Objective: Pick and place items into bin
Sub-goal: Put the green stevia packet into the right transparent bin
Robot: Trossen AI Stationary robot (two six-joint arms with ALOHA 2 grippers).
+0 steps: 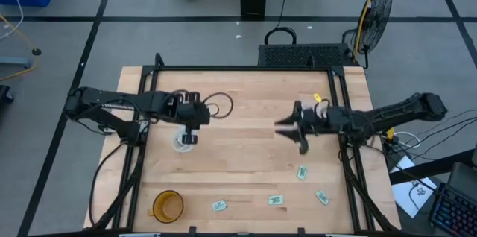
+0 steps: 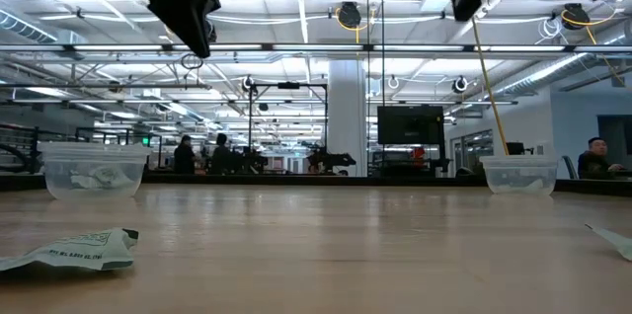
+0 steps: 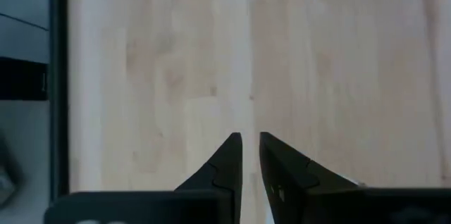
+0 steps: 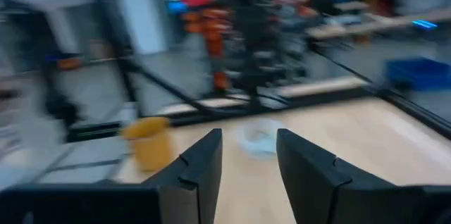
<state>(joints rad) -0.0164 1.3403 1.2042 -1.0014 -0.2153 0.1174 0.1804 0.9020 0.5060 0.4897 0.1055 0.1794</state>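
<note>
**Right gripper faced across the table while the packets lay behind it at the near edge**

In the high view, 4 packets were on the wooden table [image 1: 246, 159], all toward 6 o'clock: one packet [image 1: 302, 172] just below the right gripper [image 1: 287, 127], a second packet [image 1: 321, 197] further toward 5 o'clock, a third packet [image 1: 276, 200] near the front edge, and a fourth packet [image 1: 219, 206] close to the yellow cup [image 1: 168, 205]. The right gripper was raised, with its fingers pointing toward 9 o'clock and standing moderately apart, holding nothing; the right wrist view showed the gap between the fingers empty. The nearest packet lay at about 5 o'clock from this gripper, with its long axis roughly from 12 to 6 o'clock. In my judgement the right arm was the nearer one for it, and it would need to turn down and back toward 5 o'clock.

The left gripper [image 1: 191, 121] hovered over a clear plastic bin [image 1: 183, 141] at the left middle of the table. Its fingers [image 3: 229, 160] were almost closed, only a narrow slit, with nothing between them.

In the low view, this clear bin [image 2: 94, 170] contained some pale packets. A second clear tub [image 2: 518, 174] stood at the right; it contained something pale.
</note>
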